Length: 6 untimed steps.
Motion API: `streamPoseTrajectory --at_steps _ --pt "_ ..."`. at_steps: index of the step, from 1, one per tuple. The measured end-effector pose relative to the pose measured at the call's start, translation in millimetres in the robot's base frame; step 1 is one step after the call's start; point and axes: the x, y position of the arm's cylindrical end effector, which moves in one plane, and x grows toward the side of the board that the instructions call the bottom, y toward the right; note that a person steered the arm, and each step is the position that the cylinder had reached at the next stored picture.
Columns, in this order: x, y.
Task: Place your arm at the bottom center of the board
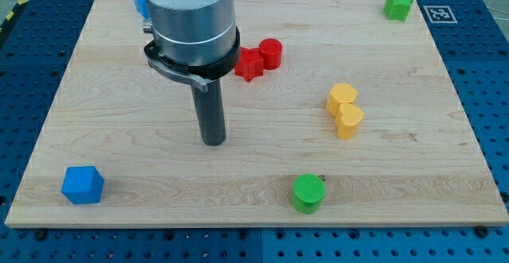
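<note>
My tip [213, 141] rests on the wooden board [119, 168], left of the board's centre. A red star-like block [249, 64] and a red cylinder [271, 53] lie up and to the right of it, touching each other. A yellow hexagonal block [343, 98] and a yellow heart-like block [349, 121] sit together well to the right of the tip. A green cylinder [308, 193] stands near the bottom edge, down and to the right of the tip. A blue cube [83, 184] lies at the bottom left.
A green block [398, 5] sits at the top right corner. A blue block [140, 3] shows partly behind the arm's body [191, 25] at the top left. A fiducial tag [439, 13] lies off the board's top right.
</note>
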Motion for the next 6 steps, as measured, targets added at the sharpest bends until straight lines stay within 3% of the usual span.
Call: streamPoseTrajectory --at_steps 2,5,6 --pt "28.4 -1.7" --pt "103.9 23.2" --pt "104.4 32.6"
